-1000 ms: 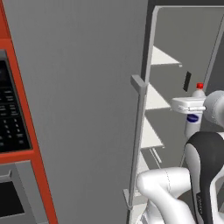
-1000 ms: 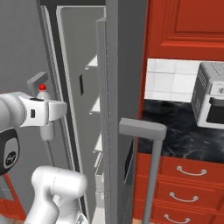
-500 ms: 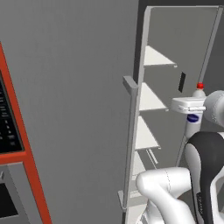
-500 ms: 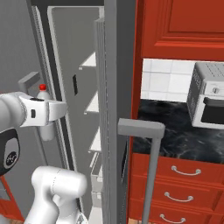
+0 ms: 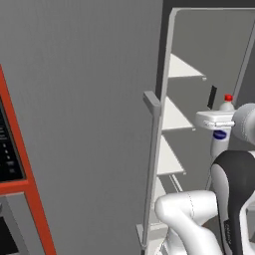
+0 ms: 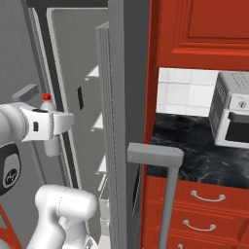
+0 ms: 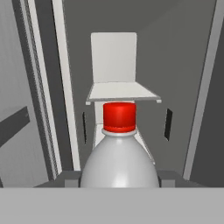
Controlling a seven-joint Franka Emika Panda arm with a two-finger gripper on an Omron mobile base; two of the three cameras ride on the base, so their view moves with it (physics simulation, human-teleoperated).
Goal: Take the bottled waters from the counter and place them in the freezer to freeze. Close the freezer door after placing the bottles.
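Red-capped bottle (image 7: 119, 157) sat upright right betw. the claw's fingers, claw (image 5: 217, 130) clamped on its body, red cap poking above the hand; bottle hung in the air in front of the open freezer (image 5: 209, 74), not on any shelf. Bottle was smooth whitish translucent plastic w/ rounded shoulders, dark blue label (image 5: 219, 135) showing under the white hand. Inside the freezer: flat white shelves (image 5: 180, 69) stacked w/ thin edges, grey walls, a small dark slot on each side wall. Freezer door (image 6: 121, 112) stood open, edge-on in the right base view, matte grey w/ boxy grey handle (image 6: 163, 175). Arm rose from below, forearm level, hand reaching horiz. toward the compartment. Black veined counter (image 6: 194, 155) w/ silver toaster oven (image 6: 233, 116) lay off to the right over red drawers (image 6: 204, 204).
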